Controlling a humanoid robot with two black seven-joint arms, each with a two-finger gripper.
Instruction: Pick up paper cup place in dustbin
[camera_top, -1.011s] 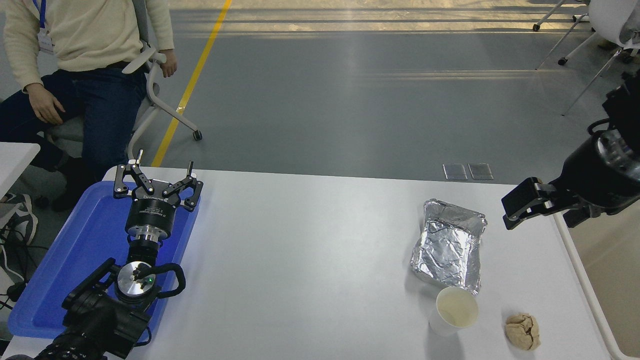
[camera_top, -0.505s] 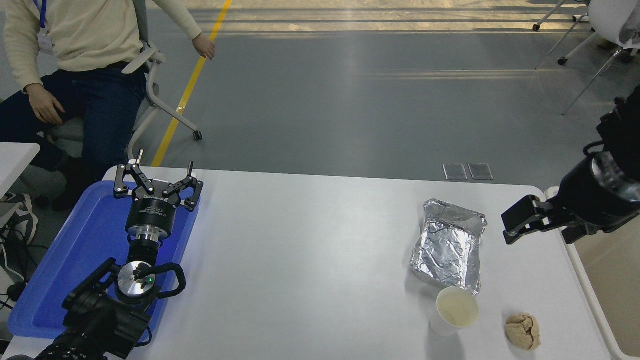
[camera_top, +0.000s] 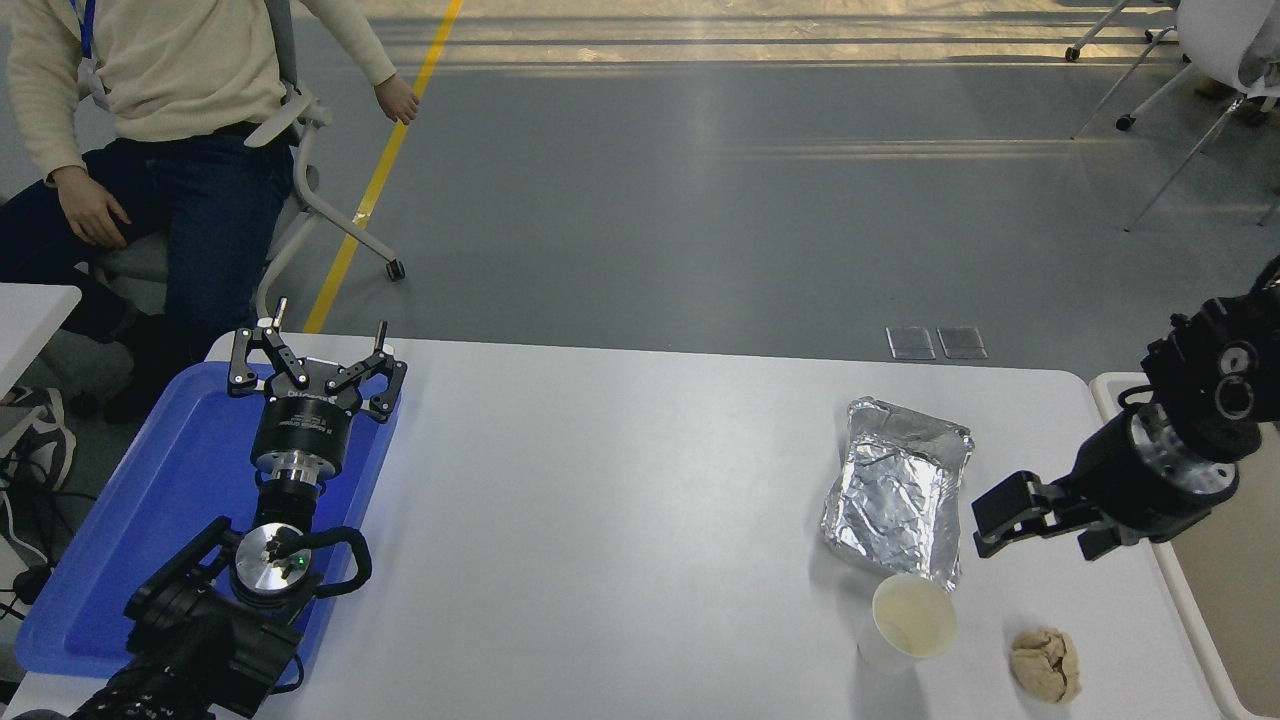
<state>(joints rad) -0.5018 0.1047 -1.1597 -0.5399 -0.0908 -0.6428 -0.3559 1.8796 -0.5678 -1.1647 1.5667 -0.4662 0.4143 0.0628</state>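
Observation:
The paper cup (camera_top: 912, 622) stands upright near the table's front right; it is white with a cream inside. My right gripper (camera_top: 1003, 522) hovers well above and to the right of it, apart from it, open with nothing between its fingers. Only part of the dustbin (camera_top: 1192, 625) shows, as a cream rim and beige inside along the table's right edge, under the right arm. My left gripper (camera_top: 318, 345) is parked open over the blue tray (camera_top: 110, 540) at the lower left.
A crumpled silver foil tray (camera_top: 900, 490) lies just behind the cup, close to the right gripper. A tan crumpled paper wad (camera_top: 1045, 662) sits to the cup's right. A person (camera_top: 150, 70) sits on a chair beyond the table's far left corner.
My right arm has come down and toward the near edge, bringing its gripper from beside the foil tray's far end to above and to the right of the cup. The person's raised hand shifted slightly.

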